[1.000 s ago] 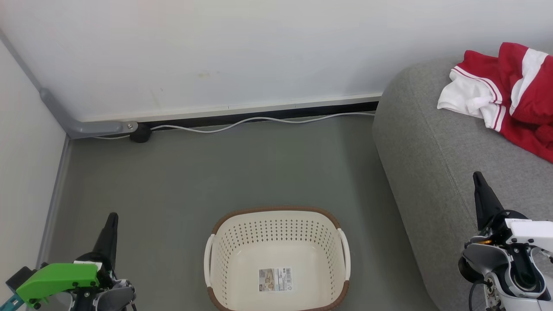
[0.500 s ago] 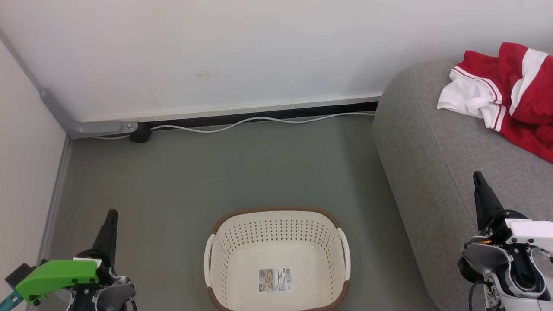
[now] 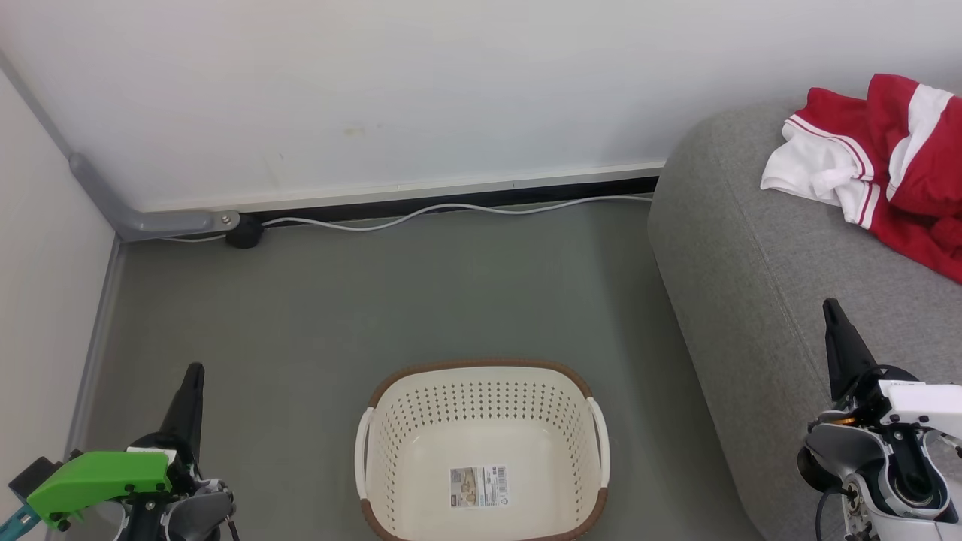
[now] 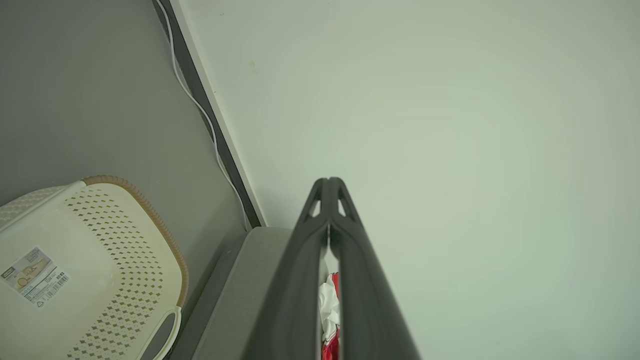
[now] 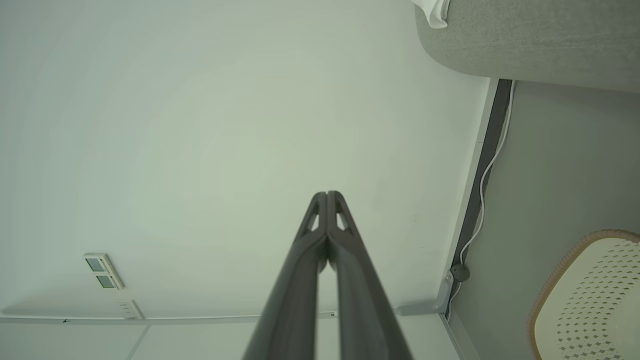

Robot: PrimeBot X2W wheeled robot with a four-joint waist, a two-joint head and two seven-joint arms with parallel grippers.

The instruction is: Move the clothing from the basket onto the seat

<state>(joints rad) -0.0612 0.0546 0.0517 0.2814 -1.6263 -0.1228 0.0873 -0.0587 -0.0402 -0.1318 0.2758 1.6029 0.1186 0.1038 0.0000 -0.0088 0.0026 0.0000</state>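
Since the basket [image 3: 481,366] on the floor [image 3: 361,300] holds nothing but a sticker [image 3: 479,485] on its bottom, and the clothing [image 3: 894,165] lies heaped at the far right on the seat [image 3: 751,248], the moving looks done; I judge this the closing step. No further pick seems called for: at most the arms need to settle at rest, clear of basket and seat. At the near left, the left gripper [image 3: 194,373] hangs above the floor with its fingers pressed together, holding and touching nothing. At the near right, seen against the seat, the right gripper [image 3: 829,306] is likewise closed tight and empty, well apart from the garments.
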